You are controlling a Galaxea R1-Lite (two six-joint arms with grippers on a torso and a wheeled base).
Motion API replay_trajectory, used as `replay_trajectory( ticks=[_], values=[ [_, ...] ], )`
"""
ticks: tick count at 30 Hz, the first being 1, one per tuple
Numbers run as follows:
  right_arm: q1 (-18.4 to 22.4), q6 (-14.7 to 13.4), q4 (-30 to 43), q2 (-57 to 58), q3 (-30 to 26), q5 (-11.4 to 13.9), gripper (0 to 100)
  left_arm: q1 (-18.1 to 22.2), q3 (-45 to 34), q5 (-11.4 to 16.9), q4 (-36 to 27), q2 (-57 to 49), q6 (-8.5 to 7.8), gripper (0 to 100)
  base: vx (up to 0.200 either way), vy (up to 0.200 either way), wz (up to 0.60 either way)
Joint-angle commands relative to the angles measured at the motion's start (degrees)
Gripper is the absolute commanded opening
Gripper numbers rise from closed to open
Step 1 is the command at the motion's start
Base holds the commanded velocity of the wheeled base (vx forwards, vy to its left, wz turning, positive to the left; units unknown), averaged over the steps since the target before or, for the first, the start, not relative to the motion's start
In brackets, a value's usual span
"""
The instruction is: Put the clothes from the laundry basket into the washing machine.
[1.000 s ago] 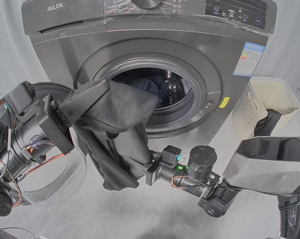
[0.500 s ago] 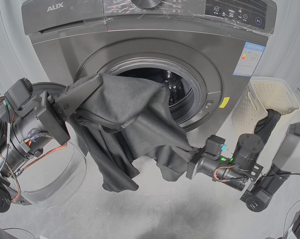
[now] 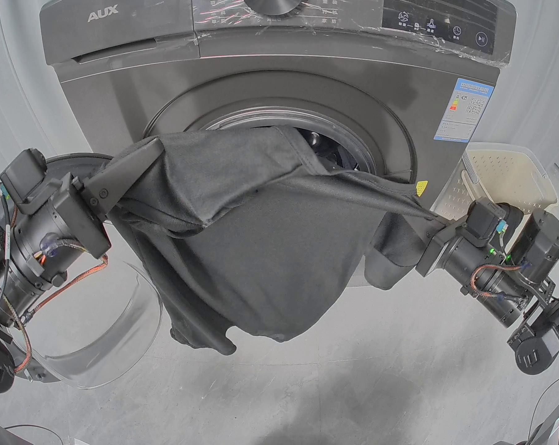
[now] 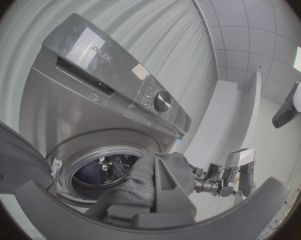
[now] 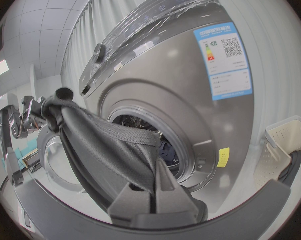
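The dark grey garment [image 3: 273, 230] is stretched in front of the washing machine [image 3: 329, 88], held at both ends; none of it is inside. The left gripper [image 3: 151, 154] is clenched on one end, just outside the left rim of the drum opening [image 3: 329, 149]; the right gripper [image 3: 439, 222] is clamped on a gathered corner, just beside the front wall of the laundry basket [image 3: 514, 174]. In the right wrist view the fingers [image 5: 167, 184] pinch the fabric tight.

The garment's upper edge runs as a taut band from one gripper to the other and covers most of the opening; only the upper right arc of the rim stays bare. The lower hem hangs free above the floor [image 3: 329, 378], with open room beneath it. The open door [image 3: 106, 322] stands out on the left below the left arm, close to the hanging cloth. A dark item [image 5: 292, 165] drapes over the basket's edge, and darker clothes [image 5: 165, 150] seem to lie in the drum — the view in is poor.

A second ago the right gripper was low under the opening, at the garment's bottom; it has since swung out right and up to the basket, spreading the bunched cloth wide; the left gripper has drawn slightly leftward.
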State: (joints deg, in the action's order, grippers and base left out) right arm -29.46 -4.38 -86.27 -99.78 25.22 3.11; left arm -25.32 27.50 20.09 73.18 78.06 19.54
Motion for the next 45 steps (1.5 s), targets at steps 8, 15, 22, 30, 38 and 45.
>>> replay_trajectory(
  ticks=[8, 15, 22, 30, 38, 45],
  values=[
    [4.9, -0.5, -0.2, 1.3, 2.7, 0.1, 0, 3.5, -1.6, 0.0, 0.2, 6.0, -0.21, 0, 0.000, 0.000, 0.00],
    [3.1, -0.6, -0.7, 1.3, 1.4, 0.6, 0, 3.4, -6.3, 0.1, 0.9, 7.4, -0.03, 0, 0.000, 0.000, 0.00],
    [0.1, -0.6, -0.7, 1.5, -1.2, 0.5, 0, 2.9, -8.4, 1.2, 1.2, 8.1, -0.12, 0, 0.000, 0.000, 0.00],
    [-1.1, -1.1, -0.6, 1.4, -2.1, 0.4, 0, 2.0, -10.3, 1.9, 1.1, 11.0, 0.06, 0, 0.000, 0.000, 0.00],
    [-2.2, -1.1, -0.7, 1.4, -1.7, 0.5, 0, 2.1, -12.3, 1.7, 5.2, 21.2, 0.41, 0, 0.000, 0.000, 0.00],
    [-4.7, -1.1, -0.7, 0.9, -1.6, -0.1, 0, 1.9, -11.0, 1.4, 12.2, 30.8, 1.38, 100, 0.000, 0.000, 0.00]
  ],
)
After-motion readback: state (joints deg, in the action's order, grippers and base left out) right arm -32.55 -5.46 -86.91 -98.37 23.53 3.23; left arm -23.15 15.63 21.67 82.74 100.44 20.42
